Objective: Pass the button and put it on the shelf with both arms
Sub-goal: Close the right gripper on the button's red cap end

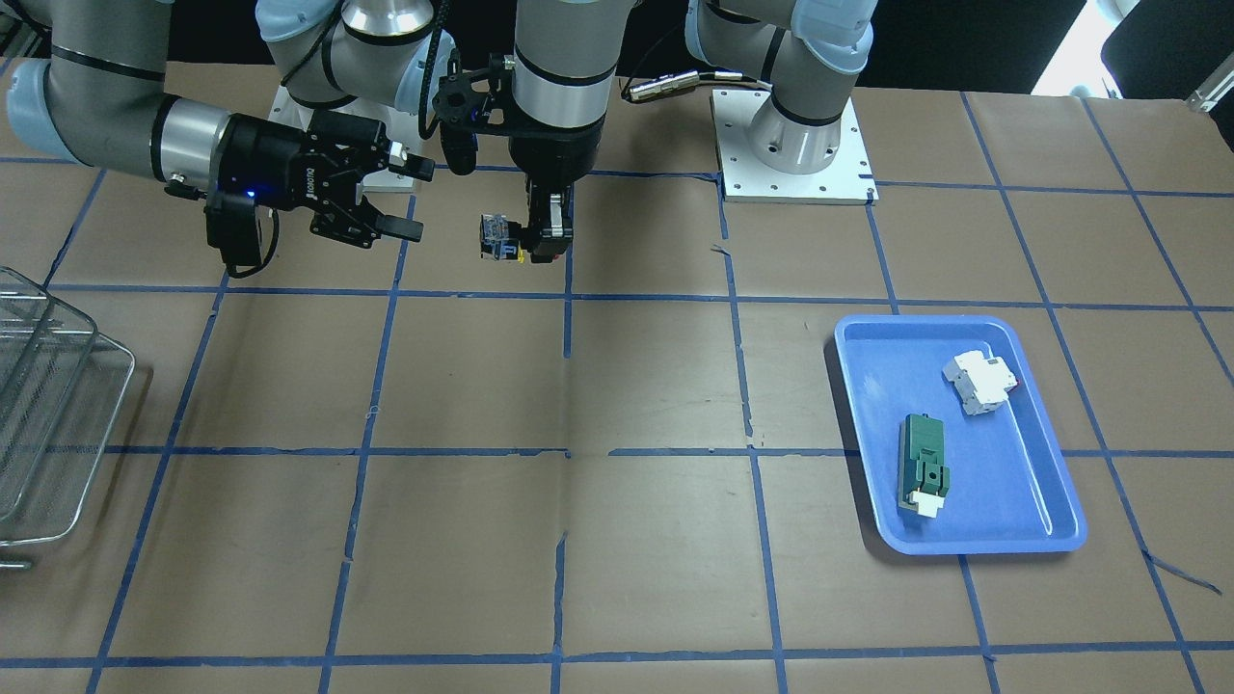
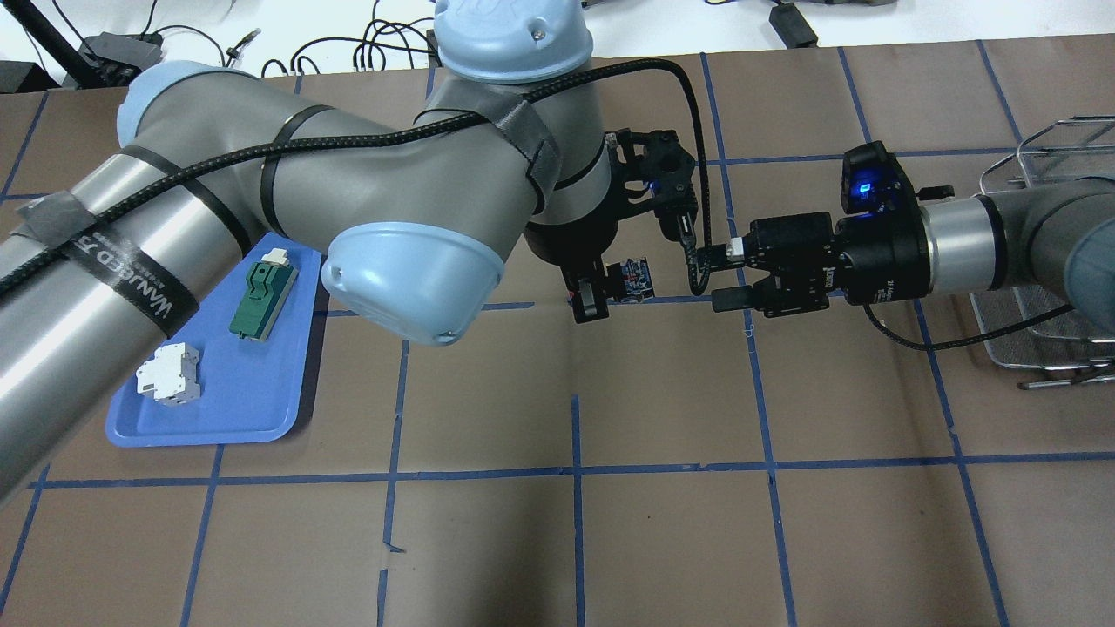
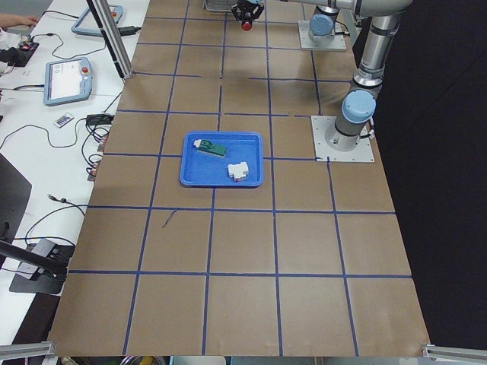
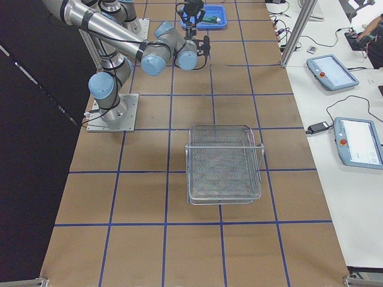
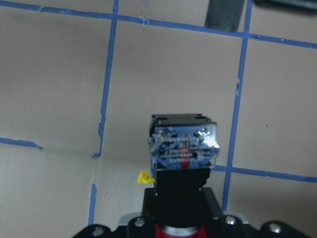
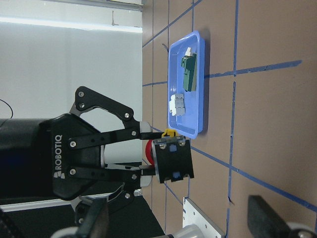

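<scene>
My left gripper (image 1: 542,241) is shut on the button (image 1: 501,239) and holds it above the table, contact block pointing toward my right gripper. The overhead view shows the button (image 2: 633,282) just past the left gripper (image 2: 601,293). My right gripper (image 2: 727,274) is open and empty, a short gap from the button, its jaws facing it; it also shows in the front view (image 1: 419,200). In the left wrist view the blue-white contact block (image 5: 183,148) fills the centre. In the right wrist view the button (image 6: 172,159) sits between the left gripper's fingers. The wire shelf (image 2: 1037,261) stands in front of the right arm.
A blue tray (image 1: 1017,482) holds a green module (image 1: 924,463) and a white breaker (image 1: 981,383) on my left side. The shelf (image 1: 48,405) sits well in from the table's edges on my right side. Blue tape lines grid the brown table.
</scene>
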